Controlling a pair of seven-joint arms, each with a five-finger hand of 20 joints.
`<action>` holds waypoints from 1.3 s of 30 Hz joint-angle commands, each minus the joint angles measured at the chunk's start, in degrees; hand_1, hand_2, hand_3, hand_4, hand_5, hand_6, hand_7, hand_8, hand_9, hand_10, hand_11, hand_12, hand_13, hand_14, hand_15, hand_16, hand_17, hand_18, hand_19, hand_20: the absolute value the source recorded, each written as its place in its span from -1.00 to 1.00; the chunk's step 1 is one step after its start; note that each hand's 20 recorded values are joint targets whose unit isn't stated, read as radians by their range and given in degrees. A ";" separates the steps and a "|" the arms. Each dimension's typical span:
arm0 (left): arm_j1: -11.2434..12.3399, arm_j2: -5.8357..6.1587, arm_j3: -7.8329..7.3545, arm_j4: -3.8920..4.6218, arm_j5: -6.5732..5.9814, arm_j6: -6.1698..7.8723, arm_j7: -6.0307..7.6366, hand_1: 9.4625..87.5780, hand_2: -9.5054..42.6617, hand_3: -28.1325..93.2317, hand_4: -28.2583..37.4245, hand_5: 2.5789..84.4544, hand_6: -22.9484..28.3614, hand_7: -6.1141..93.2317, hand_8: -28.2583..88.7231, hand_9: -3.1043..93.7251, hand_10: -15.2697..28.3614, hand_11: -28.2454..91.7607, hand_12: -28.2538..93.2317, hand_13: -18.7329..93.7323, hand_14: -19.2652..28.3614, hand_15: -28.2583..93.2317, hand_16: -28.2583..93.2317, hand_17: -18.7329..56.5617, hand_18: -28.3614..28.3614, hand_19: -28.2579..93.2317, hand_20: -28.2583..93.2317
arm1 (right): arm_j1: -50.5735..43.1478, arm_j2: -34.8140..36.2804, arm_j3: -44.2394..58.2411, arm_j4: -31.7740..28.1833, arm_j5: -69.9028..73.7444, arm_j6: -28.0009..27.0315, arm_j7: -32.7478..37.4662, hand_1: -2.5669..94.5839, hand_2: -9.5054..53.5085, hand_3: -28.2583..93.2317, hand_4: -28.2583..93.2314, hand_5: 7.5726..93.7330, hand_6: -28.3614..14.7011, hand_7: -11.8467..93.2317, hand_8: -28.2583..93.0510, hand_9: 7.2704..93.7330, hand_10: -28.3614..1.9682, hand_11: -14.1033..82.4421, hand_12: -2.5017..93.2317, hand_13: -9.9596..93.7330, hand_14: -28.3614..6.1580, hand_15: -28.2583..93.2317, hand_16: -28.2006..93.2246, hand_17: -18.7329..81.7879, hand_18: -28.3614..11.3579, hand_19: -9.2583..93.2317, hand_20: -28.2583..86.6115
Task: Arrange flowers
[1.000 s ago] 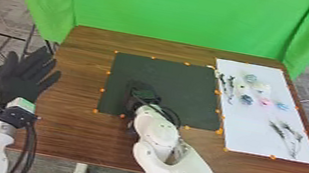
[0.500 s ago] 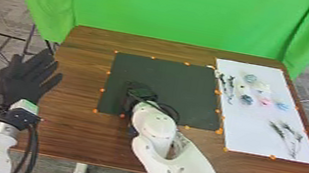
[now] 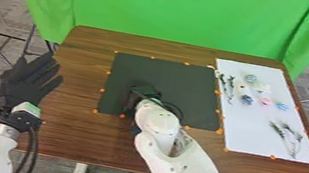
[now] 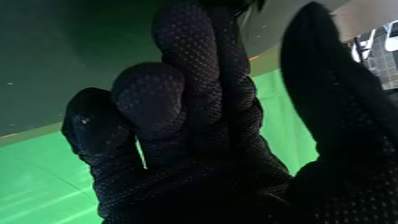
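Black-gloved left robot hand sits slightly further inward, wide open; black-gloved right robot hand, loosely open, could scatter small pastel flower heads sweeping low.

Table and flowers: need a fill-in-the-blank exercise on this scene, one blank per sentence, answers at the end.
The flowers lie on a sheet that is ____.
The mat lies to the ____ of the sheet in the head view.
The curtain behind the table is ____.
The hand over the mat is the robot's ____ one.

Missing words: white; left; green; right.
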 commanded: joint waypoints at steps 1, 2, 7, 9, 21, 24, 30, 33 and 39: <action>1.08 0.03 -0.12 -0.63 -1.28 1.42 0.88 -0.68 -0.29 0.67 -1.00 -0.15 0.13 -0.64 -0.66 -0.32 0.21 -0.29 -0.36 -0.37 0.25 -0.18 -0.64 -0.66 0.42 -0.04 -0.36 | -1.22 0.46 1.88 -3.52 0.19 -2.89 -0.58 -0.40 -1.00 0.69 -0.96 0.29 0.07 0.36 -0.81 0.67 -0.04 0.09 -0.26 0.62 0.01 0.51 0.16 0.35 -0.70 1.00 0.29; 1.35 0.09 -0.18 -0.76 -1.51 1.60 1.14 -0.68 -0.29 0.67 -1.00 -0.15 0.14 -0.63 -0.65 -0.32 0.21 -0.29 -0.36 -0.37 0.26 -0.17 -0.64 -0.66 0.42 -0.04 -0.36 | -1.39 0.66 2.10 -4.04 0.12 -2.68 -0.52 -0.41 -1.00 0.67 -0.96 0.29 0.07 0.32 -0.82 0.66 -0.06 0.06 -0.28 0.61 -0.01 0.50 0.16 0.33 -0.73 1.00 0.28; 2.63 -0.58 -0.69 -1.18 -2.20 1.88 2.49 -0.69 -0.28 0.66 -1.00 -0.14 0.14 -0.63 -0.66 -0.32 0.22 -0.28 -0.35 -0.37 0.27 -0.16 -0.64 -0.66 0.42 -0.03 -0.36 | -4.06 2.88 6.18 -9.81 3.30 -1.53 2.58 -0.43 -1.00 0.65 -0.97 0.27 0.02 0.18 -0.78 0.61 -0.15 -0.08 -0.36 0.61 0.06 0.42 0.10 0.32 -0.73 1.00 0.26; 2.80 -1.66 -1.21 -1.25 -1.54 1.39 1.96 -0.69 -0.28 0.66 -1.00 -0.14 0.14 -0.63 -0.66 -0.32 0.22 -0.28 -0.35 -0.37 0.28 -0.16 -0.64 -0.66 0.43 -0.03 -0.36 | -5.98 4.37 9.12 -12.38 3.32 1.71 3.53 -0.41 -1.00 0.62 -0.96 0.24 -0.02 0.14 -0.77 0.58 -0.25 -0.16 -0.41 0.63 0.08 0.39 0.08 0.35 -0.68 1.00 0.24; 6.56 -1.37 -2.86 -2.39 -3.09 1.48 5.60 -0.70 -0.27 0.66 -1.00 -0.13 0.14 -0.63 -0.66 -0.31 0.21 -0.28 -0.36 -0.35 0.31 -0.14 -0.64 -0.66 0.43 -0.03 -0.36 | -17.69 20.47 28.69 -20.61 -2.72 17.56 11.64 -0.34 -1.00 0.68 -0.95 0.18 -0.12 -0.39 -0.69 0.33 -0.45 -0.33 -0.52 0.50 -0.06 0.37 0.02 0.32 -0.77 1.00 0.30; 6.96 -1.49 -2.91 -2.62 -3.72 1.32 5.73 -0.70 -0.27 0.66 -1.00 -0.13 0.14 -0.63 -0.66 -0.31 0.21 -0.28 -0.36 -0.35 0.31 -0.13 -0.64 -0.67 0.43 -0.03 -0.36 | -19.11 22.07 34.47 -20.26 0.70 11.79 15.76 -0.34 -1.00 0.68 -0.96 0.13 -0.17 -0.46 -0.68 0.23 -0.54 -0.38 -0.54 0.44 -0.16 0.37 -0.01 0.28 -0.81 1.00 0.27; 7.02 -1.89 -2.37 -2.09 -4.35 1.15 5.76 -0.70 -0.27 0.66 -1.00 -0.13 0.13 -0.63 -0.66 -0.30 0.20 -0.28 -0.36 -0.35 0.34 -0.12 -0.64 -0.67 0.43 -0.03 -0.36 | -20.24 23.76 39.41 -18.61 0.34 4.63 20.42 -0.33 -1.00 0.67 -0.98 0.08 -0.24 -0.54 -0.67 0.10 -0.64 -0.45 -0.57 0.36 -0.24 0.37 -0.06 0.22 -0.88 1.00 0.23; 6.29 -1.89 -1.75 -1.65 -3.93 1.15 5.66 -0.70 -0.27 0.66 -1.00 -0.13 0.12 -0.62 -0.67 -0.30 0.20 -0.28 -0.36 -0.33 0.34 -0.11 -0.63 -0.67 0.44 -0.02 -0.35 | -19.91 23.64 40.17 -17.76 2.07 2.66 22.46 -0.33 -1.00 0.66 -0.97 0.09 -0.26 -0.57 -0.67 0.09 -0.69 -0.47 -0.57 0.36 -0.26 0.38 -0.07 0.21 -0.89 1.00 0.24; 5.15 -2.77 -0.85 -1.38 -3.54 -0.31 4.23 -0.70 -0.27 0.66 -1.00 -0.13 0.12 -0.62 -0.67 -0.29 0.20 -0.28 -0.36 -0.32 0.35 -0.09 -0.63 -0.67 0.44 -0.03 -0.35 | -20.30 23.65 40.29 -16.50 -0.46 2.95 24.14 -0.29 -1.00 0.67 -0.95 0.11 -0.30 -0.60 -0.67 0.07 -0.75 -0.49 -0.58 0.36 -0.31 0.39 -0.09 0.22 -0.94 1.00 0.24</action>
